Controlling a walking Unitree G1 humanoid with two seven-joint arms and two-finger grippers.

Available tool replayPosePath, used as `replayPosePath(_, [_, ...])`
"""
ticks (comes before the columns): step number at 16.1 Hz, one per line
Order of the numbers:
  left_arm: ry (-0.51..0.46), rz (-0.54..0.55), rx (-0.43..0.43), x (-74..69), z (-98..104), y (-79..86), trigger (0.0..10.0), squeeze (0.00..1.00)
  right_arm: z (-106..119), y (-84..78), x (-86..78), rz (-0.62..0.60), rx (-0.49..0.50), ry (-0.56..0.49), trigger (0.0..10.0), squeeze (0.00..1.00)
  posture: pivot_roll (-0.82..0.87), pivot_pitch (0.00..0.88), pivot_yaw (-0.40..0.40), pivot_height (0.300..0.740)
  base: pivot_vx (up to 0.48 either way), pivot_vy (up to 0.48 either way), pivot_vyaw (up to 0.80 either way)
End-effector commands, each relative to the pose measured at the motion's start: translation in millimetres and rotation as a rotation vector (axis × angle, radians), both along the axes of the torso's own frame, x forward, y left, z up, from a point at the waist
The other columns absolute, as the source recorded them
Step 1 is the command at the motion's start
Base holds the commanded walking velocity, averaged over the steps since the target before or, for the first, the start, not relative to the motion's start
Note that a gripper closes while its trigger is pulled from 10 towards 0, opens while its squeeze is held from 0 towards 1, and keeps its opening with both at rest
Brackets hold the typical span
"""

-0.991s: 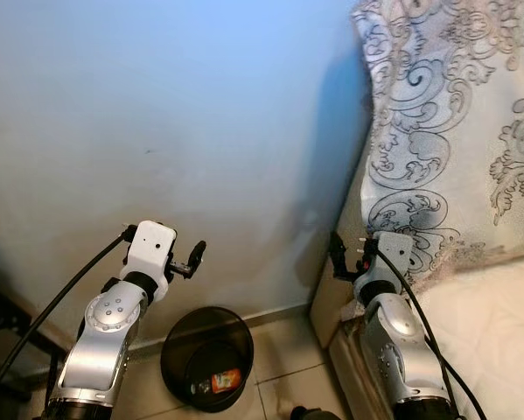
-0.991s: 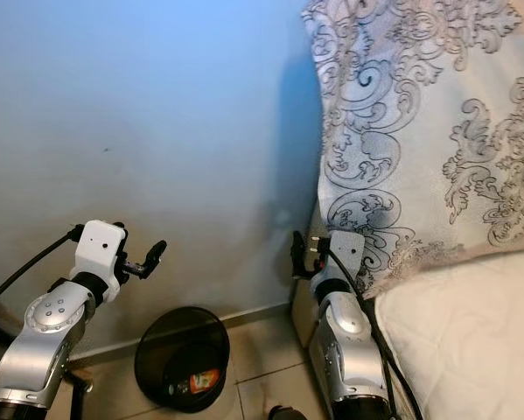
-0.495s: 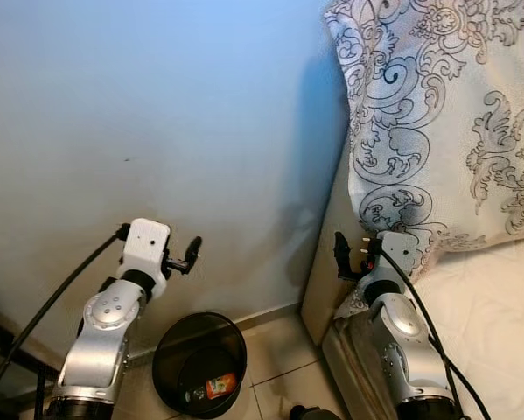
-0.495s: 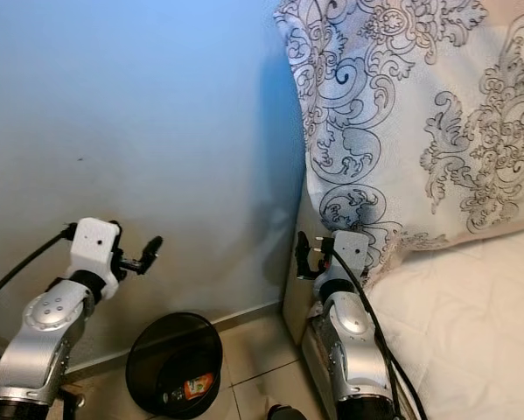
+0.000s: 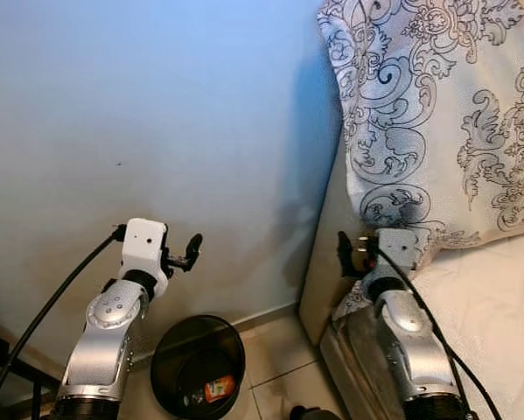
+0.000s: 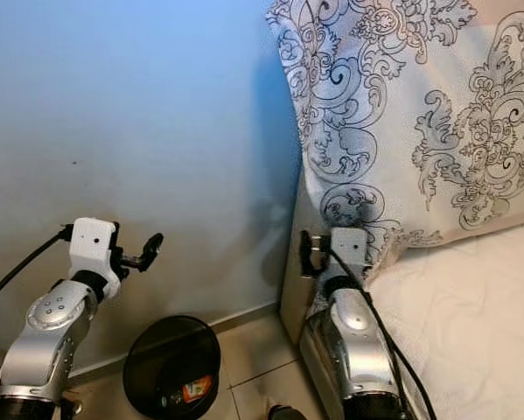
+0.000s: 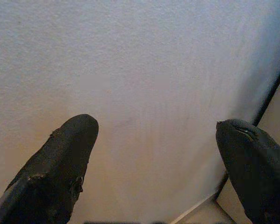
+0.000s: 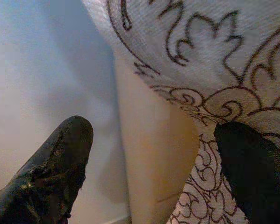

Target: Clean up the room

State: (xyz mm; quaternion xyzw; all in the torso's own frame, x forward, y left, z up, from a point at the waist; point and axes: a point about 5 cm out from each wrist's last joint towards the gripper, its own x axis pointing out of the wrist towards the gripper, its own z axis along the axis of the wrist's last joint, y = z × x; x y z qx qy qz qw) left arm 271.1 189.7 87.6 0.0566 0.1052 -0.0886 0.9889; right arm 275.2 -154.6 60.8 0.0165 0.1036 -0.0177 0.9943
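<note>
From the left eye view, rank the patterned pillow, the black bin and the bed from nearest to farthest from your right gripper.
1. Patterned pillow, just beyond the right gripper.
2. Bed, to its right.
3. Black bin, lower down on the floor to its left.

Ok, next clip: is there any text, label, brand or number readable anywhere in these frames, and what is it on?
No text can be read here.
Red and orange packet inside the black bin: may carry print, too small and blurred to read.
Pillowcase: scroll ornament, no letters.
Wall: blank.
Left gripper and right gripper: no markings that can be made out.
</note>
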Motion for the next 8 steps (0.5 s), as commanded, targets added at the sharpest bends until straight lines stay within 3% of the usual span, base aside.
replayPosePath(1, [0.007, 0.006, -0.005, 1.1, -0.5, 0.7, 10.0, 0.00, 1.8, 0.4, 2.4, -0.005, 0.032, -0.002, 10.0, 0.00, 0.05, 0.000, 0.029, 0.740, 0.000, 0.000, -0.79])
replayPosePath(2, [0.009, -0.001, -0.003, 1.0, -0.9, -0.2, 10.0, 0.00, 4.0, 0.2, 3.5, -0.019, 0.070, -0.014, 10.0, 0.00, 0.05, 0.000, 0.029, 0.740, 0.000, 0.000, -0.78])
replayPosePath(8, [0.020, -0.009, 0.002, 1.3, -2.0, -2.7, 10.0, 0.00, 6.2, 1.2, 4.8, -0.018, 0.041, -0.029, 10.0, 0.00, 0.05, 0.000, 0.022, 0.740, 0.000, 0.000, -0.77])
